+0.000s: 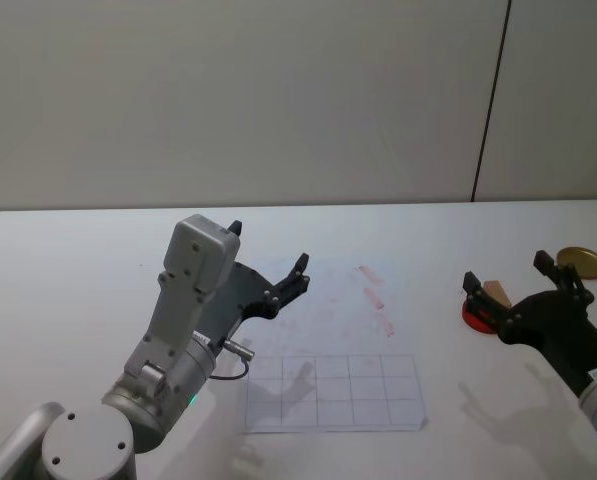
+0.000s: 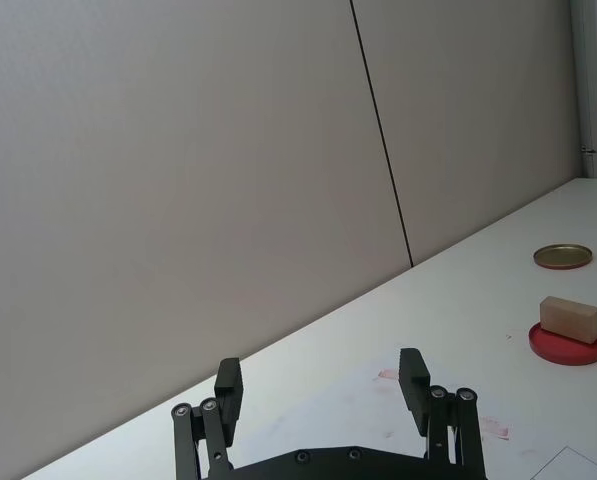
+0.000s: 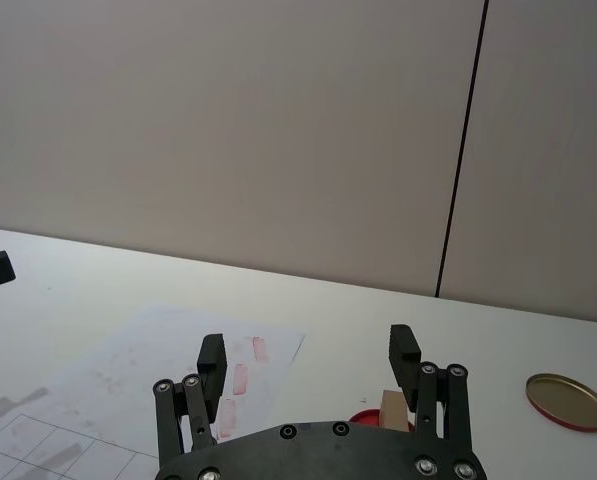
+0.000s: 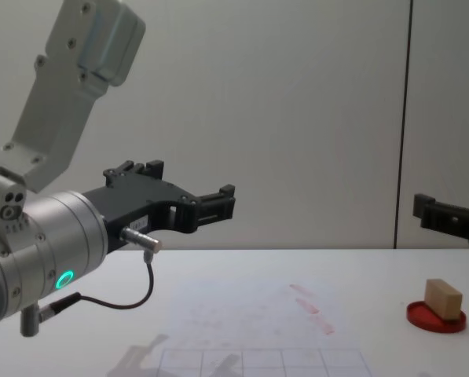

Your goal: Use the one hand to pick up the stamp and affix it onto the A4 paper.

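Observation:
The stamp (image 1: 495, 292), a small tan wooden block, rests on a round red ink pad (image 1: 475, 316) at the table's right. My right gripper (image 1: 508, 271) hangs open above it, its fingers spread to either side and not touching it; the chest view shows the gripper (image 4: 454, 216) well above the stamp (image 4: 442, 297). The A4 paper (image 1: 333, 350) lies flat mid-table, with faint red marks and a grey grid along its near edge. My left gripper (image 1: 268, 246) hovers open over the paper's left part, holding nothing.
A round gold lid (image 1: 582, 263) lies on the table beyond the ink pad, at the far right. A grey wall with a dark vertical seam stands behind the white table (image 1: 68, 260).

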